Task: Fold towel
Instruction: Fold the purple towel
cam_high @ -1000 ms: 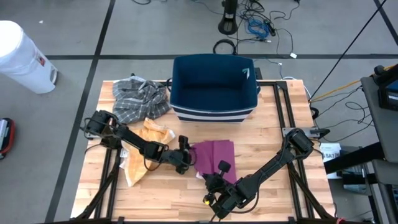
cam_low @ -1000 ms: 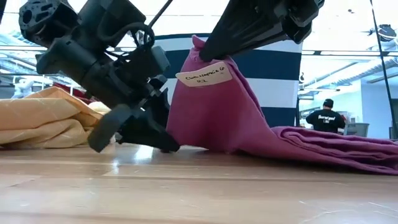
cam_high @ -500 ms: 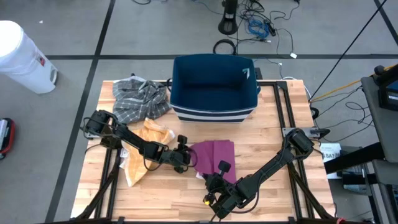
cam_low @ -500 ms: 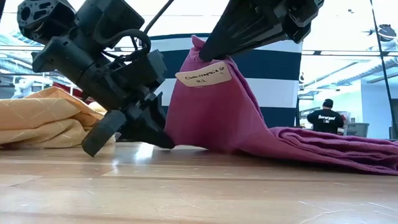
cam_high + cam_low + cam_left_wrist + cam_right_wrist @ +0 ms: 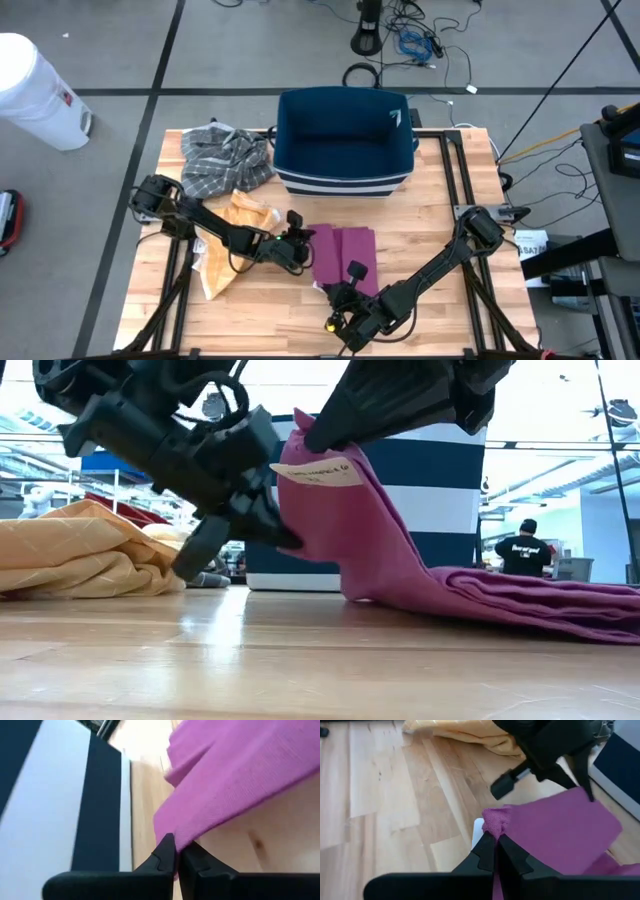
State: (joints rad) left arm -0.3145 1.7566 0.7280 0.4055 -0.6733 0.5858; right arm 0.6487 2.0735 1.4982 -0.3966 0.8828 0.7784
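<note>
Since a second ago your left tool (image 5: 285, 540) has clamped the magenta towel (image 5: 345, 258) and lifted its edge off the counter (image 5: 440, 215); your right tool (image 5: 496, 840) pinches the near corner.

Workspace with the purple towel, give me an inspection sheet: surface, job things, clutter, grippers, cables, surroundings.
Surface: wooden table, bare at its front edge.
Job's things: purple towel in the middle, one end lifted off the wood, a white tag near the top.
Clutter: yellow cloth and checked grey cloth on the left; navy bin at the back.
Grippers: left gripper shut on the towel's left edge; right gripper shut on its near edge.
Cables: loose cables on the floor behind the table.
Surroundings: white bin on the floor; a person far behind.
</note>
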